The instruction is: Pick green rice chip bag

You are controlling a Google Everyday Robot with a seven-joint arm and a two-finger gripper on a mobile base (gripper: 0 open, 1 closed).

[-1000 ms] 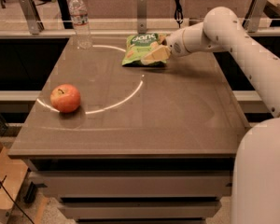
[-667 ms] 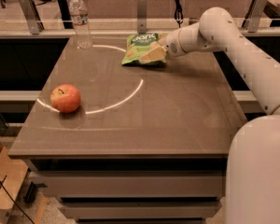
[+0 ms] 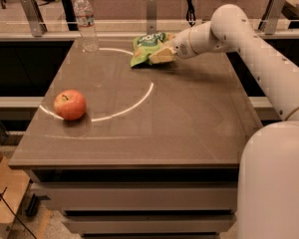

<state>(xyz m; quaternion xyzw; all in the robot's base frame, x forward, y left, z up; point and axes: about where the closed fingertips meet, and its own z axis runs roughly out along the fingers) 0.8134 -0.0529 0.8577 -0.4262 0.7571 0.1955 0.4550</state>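
The green rice chip bag [image 3: 145,46] is a crinkly light-green pouch with a darker green top, at the far middle of the brown table [image 3: 189,128]. My gripper [image 3: 163,54] reaches in from the right on the white arm and is closing on the bag's right side. A pale finger [image 3: 159,57] lies across the front of the bag. The bag rests on the tabletop.
A red apple [image 3: 70,104] sits at the table's left side. A clear water bottle [image 3: 86,22] stands at the far left corner. A white arc [image 3: 134,103] is marked on the tabletop. A rail with metal posts [image 3: 150,6] runs behind the table.
The gripper has moved slightly to the left. The apple and the bottle have not moved.
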